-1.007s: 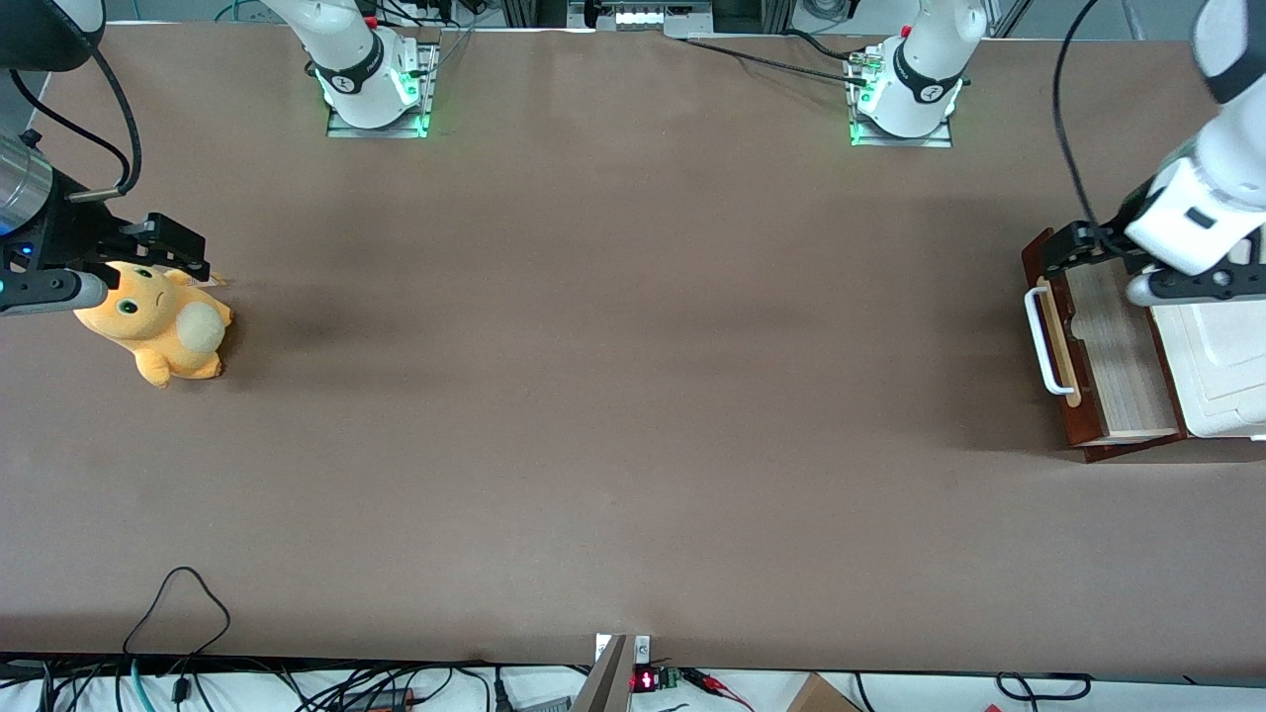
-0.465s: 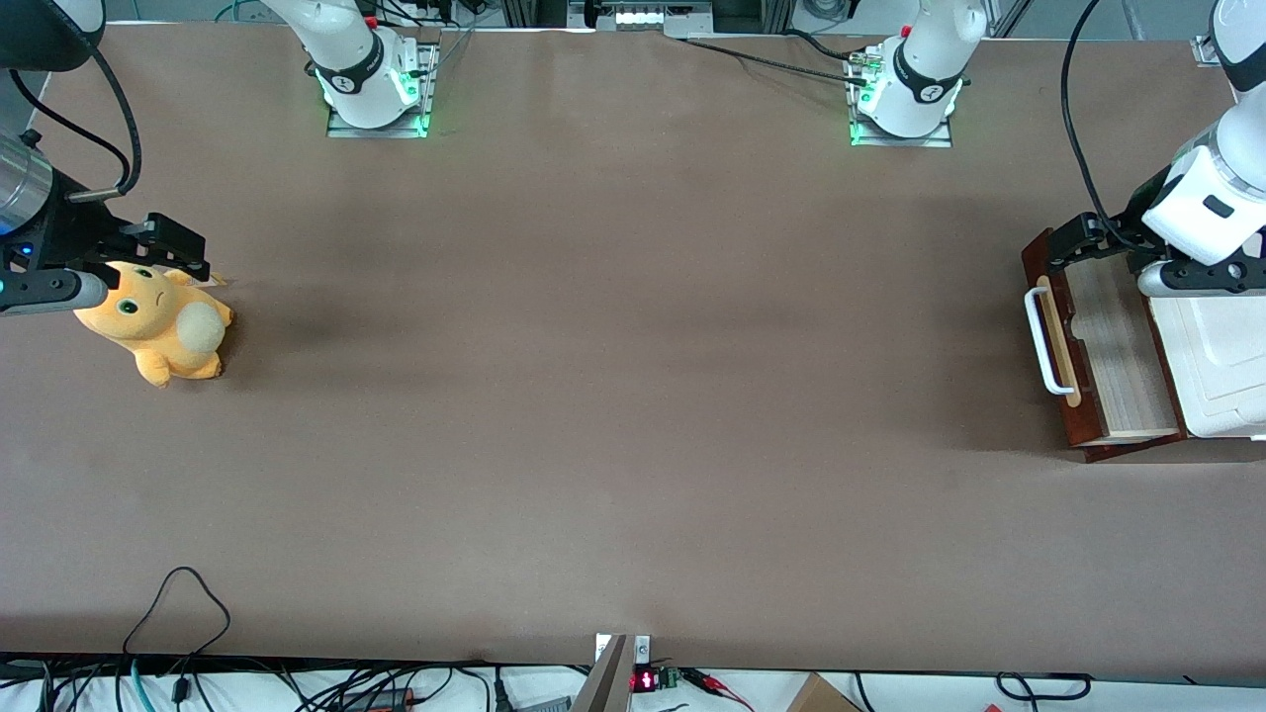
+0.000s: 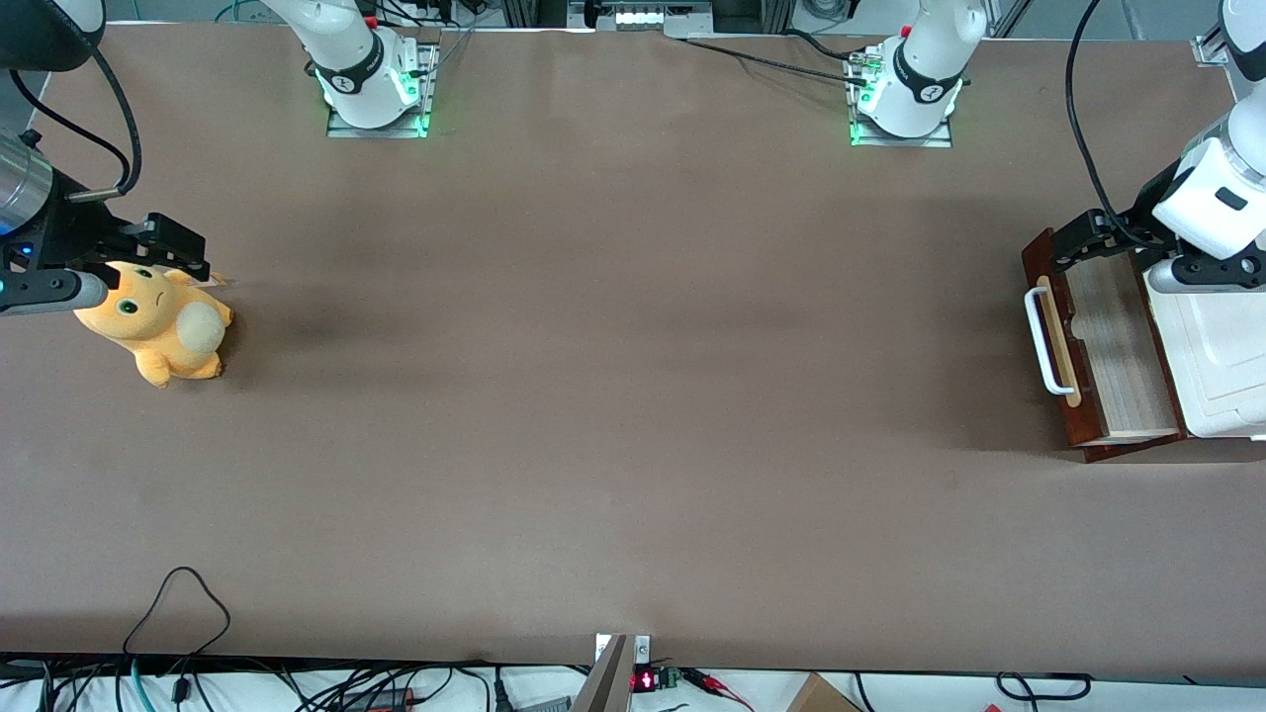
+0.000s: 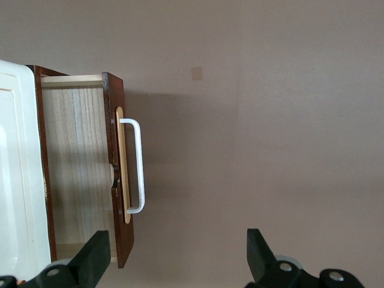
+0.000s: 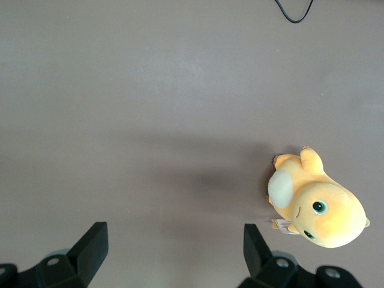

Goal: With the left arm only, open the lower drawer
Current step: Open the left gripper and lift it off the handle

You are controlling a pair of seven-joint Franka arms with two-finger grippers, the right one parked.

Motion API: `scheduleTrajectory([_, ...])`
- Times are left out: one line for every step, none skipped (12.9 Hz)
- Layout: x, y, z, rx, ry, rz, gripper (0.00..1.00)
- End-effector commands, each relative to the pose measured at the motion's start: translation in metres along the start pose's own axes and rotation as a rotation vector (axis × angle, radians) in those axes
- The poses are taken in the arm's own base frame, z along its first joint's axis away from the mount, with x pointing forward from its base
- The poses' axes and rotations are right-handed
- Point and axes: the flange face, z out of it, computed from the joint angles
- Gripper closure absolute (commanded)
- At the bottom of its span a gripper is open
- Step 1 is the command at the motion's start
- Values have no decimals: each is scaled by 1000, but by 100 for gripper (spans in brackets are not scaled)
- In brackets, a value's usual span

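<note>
A: Gripper (image 4: 174,264) of the left arm (image 3: 1212,198): fingers spread wide, holding nothing; poised above the lower drawer (image 3: 1108,346), at the working arm's end of the table (image 3: 613,396).

B: Surface: plain brown, bare around the pulled-out drawer; white handle (image 4: 137,165) faces open tabletop; cabinet's white top (image 3: 1221,356) cut off at the frame edge; plush toy (image 3: 158,326) lies toward the parked arm's end.

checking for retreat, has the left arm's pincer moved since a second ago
Yes. The pincer, open, has shifted slightly relative to the lower drawer, which stays put.
</note>
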Motion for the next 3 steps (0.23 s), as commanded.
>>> scheduleTrajectory([0, 1, -5, -21, 2, 14, 0])
scheduleTrajectory([0, 1, -5, -21, 1, 14, 0])
scheduleTrajectory([0, 1, -4, -21, -4, 14, 0])
